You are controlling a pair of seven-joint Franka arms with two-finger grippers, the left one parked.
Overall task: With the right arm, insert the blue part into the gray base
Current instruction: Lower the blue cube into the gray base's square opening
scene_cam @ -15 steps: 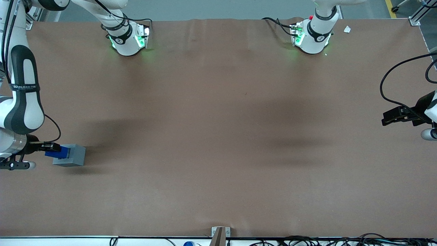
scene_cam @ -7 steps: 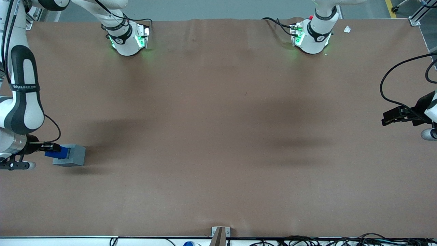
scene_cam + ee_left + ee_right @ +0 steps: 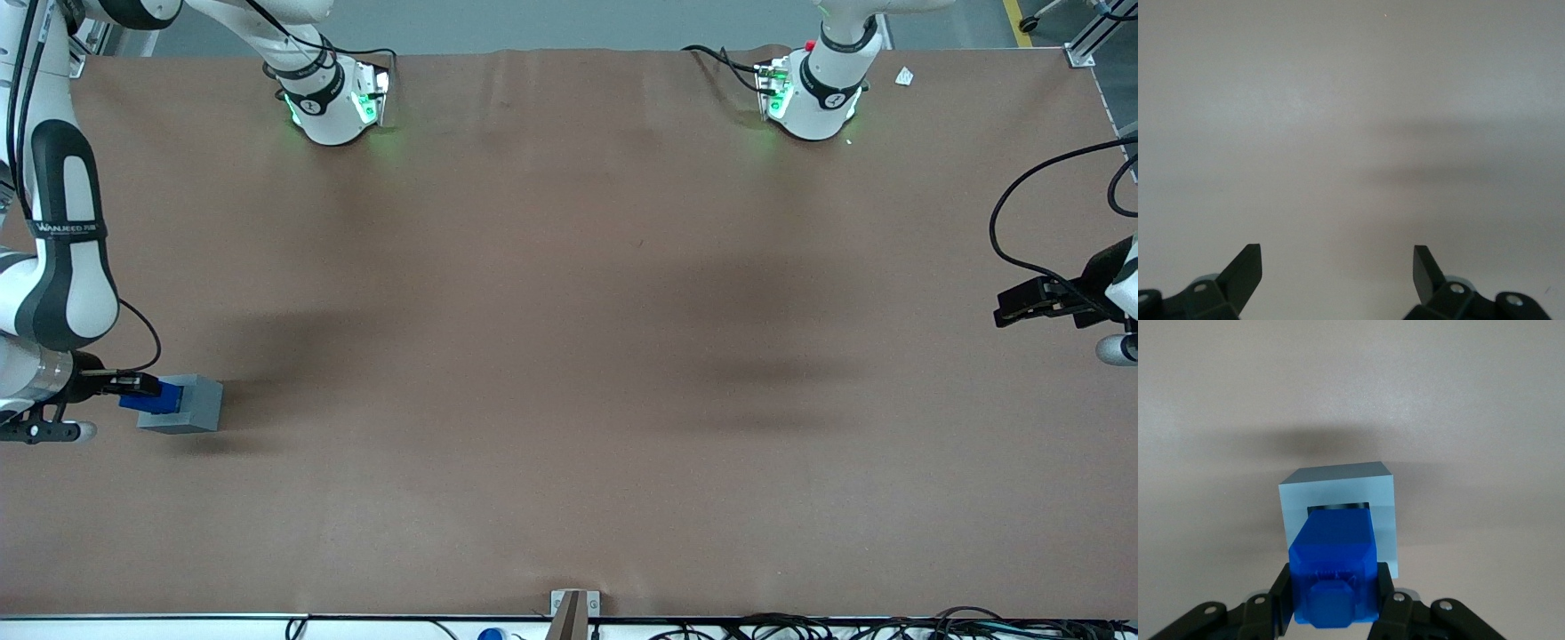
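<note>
In the front view, your right arm (image 3: 53, 267) reaches low at the working arm's end of the table (image 3: 569, 356), and its gripper (image 3: 133, 388) holds the blue part (image 3: 149, 402) right at the gray base (image 3: 185, 406). The part overlaps the base's top on the side toward the arm, so you appear to be in the seating step rather than the approach. From this view you cannot tell how deep the part sits. The base rests flat on the brown surface, with nothing else beside it.

In the right wrist view, the gripper (image 3: 1335, 600) pinches the blue part (image 3: 1333, 570), one black finger (image 3: 1281, 600) pressed on each flank. That side grip probably leaves the leading end free to enter the hole. The square recess (image 3: 1337, 509) in the gray base (image 3: 1338, 513) shows as a dark slot, and the part's leading end covers most of it. The part looks lined up with the opening, but whether it is fully home is hidden. The recess holds nothing else you can see.

The left wrist view shows only bare table surface (image 3: 1351, 133), none of the task's things.
</note>
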